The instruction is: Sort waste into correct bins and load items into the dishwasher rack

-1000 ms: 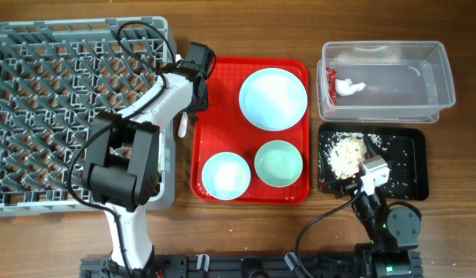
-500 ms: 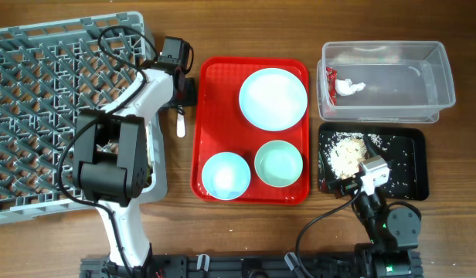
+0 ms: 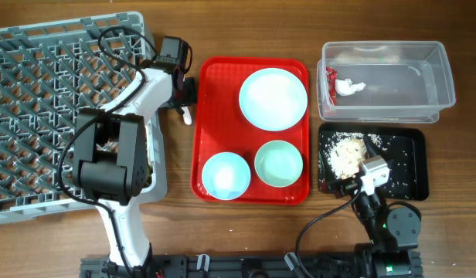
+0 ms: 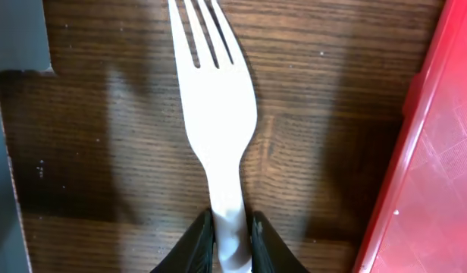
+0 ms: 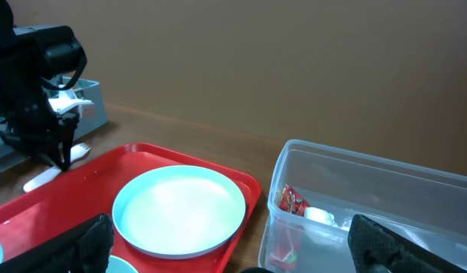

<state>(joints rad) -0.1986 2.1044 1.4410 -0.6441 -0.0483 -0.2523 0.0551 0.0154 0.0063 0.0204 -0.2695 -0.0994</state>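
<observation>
Left arm extended and gripping, right arm folded low.
The white-and-black left arm [image 3: 149, 89] reaches away from its base, wrist turned downward, and the left gripper [image 4: 232, 244] presses both dark fingers [image 4: 203, 241] against the handle of a white plastic fork [image 4: 218, 114]. The black right arm [image 3: 381, 216] sits tucked over its base; the right gripper [image 5: 237, 246] has its fingers spread wide apart.
</observation>
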